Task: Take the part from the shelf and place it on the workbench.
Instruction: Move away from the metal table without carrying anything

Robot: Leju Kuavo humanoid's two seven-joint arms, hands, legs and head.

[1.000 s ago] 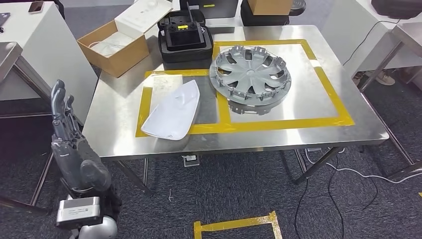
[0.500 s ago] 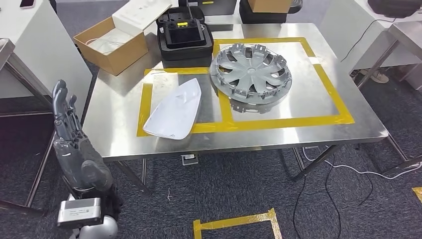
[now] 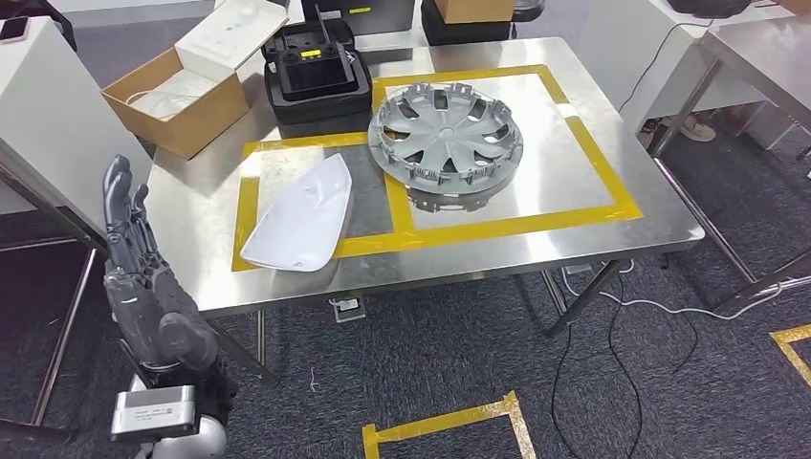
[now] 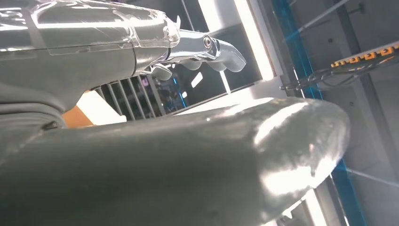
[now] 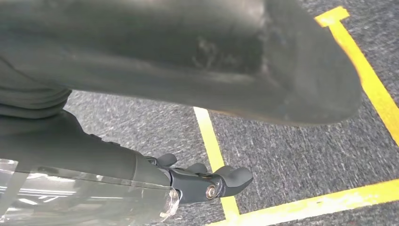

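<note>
A white shell-shaped part (image 3: 295, 217) lies flat on the steel workbench (image 3: 612, 143), inside the left yellow-taped box. A grey wheel cover (image 3: 446, 134) lies in the larger taped box to its right. My left hand (image 3: 143, 287) is raised beside the workbench's near left corner, off the table, with its fingers (image 3: 122, 206) stretched upward and holding nothing. In the left wrist view its thumb (image 4: 188, 165) and fingers (image 4: 207, 47) are apart and empty. My right hand (image 5: 188, 117) hangs over the carpet, its fingers (image 5: 211, 181) apart from the thumb and holding nothing.
An open cardboard box (image 3: 177, 96) and a black case with a controller (image 3: 316, 72) stand at the back left of the workbench. A white cabinet (image 3: 43, 115) stands to the left, another table (image 3: 756, 57) to the right. Cables (image 3: 612, 325) and yellow floor tape (image 3: 449, 421) lie below.
The whole picture has shifted left and slightly up, so the camera has moved. The parts stay put on the workbench. My left hand keeps its raised, spread pose.
</note>
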